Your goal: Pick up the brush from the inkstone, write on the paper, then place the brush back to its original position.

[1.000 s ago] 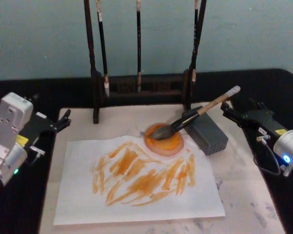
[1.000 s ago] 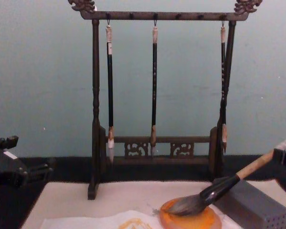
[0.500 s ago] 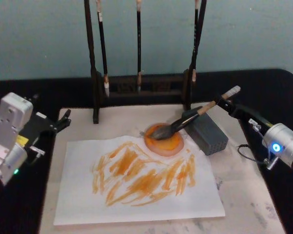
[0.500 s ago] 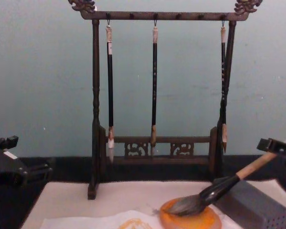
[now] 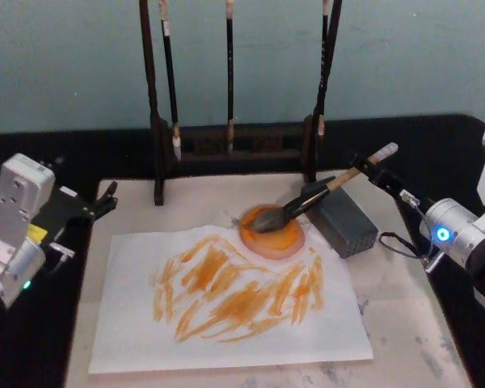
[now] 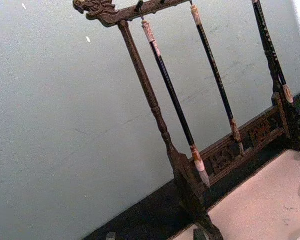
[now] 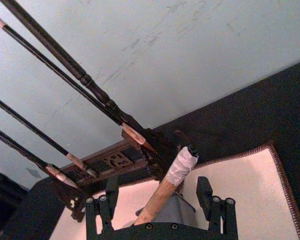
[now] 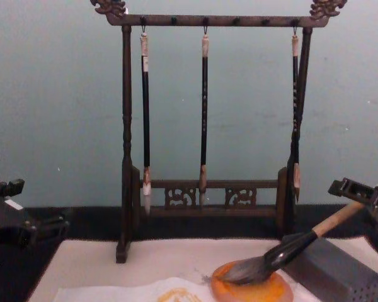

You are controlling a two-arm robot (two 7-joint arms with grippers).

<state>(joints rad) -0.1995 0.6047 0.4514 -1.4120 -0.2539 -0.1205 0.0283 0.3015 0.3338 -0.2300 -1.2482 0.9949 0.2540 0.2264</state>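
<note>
Your brush (image 5: 311, 199) lies slanted, its long axis running from the robot's near left up toward its far right. The fat dark head points down and to the left and rests on the orange inkstone (image 5: 275, 240). The pale handle climbs away to the right, and the white wrapped end is the highest part. The black collar seems to lean on the top corner of the grey block (image 5: 347, 222), which sits just beside the inkstone on its right.

Your right gripper (image 5: 373, 167) is at that raised end of the handle. From the right wrist you can see its fingers (image 7: 205, 192) spread wide on either side of the wood, with a gap on both sides, so it has hold of nothing. Your left gripper (image 5: 105, 200) is parked at the mat's far left corner, well apart from the brush, its fingers parted and empty.

Everything stands on a beige mat (image 5: 404, 323) with a dark stitched border, laid over a black table (image 5: 461, 145) (a plain blue-green wall (image 5: 404, 56) closes the room behind). The paper (image 5: 226, 331) lies flat on the mat, covered in orange strokes, and the inkstone sits at its far edge.

Behind them is a dark wooden stand (image 5: 156, 121) with three thin brushes (image 5: 229, 73) hanging tips down. Its right post rises just beyond the block, near the brush's white end and your right gripper
</note>
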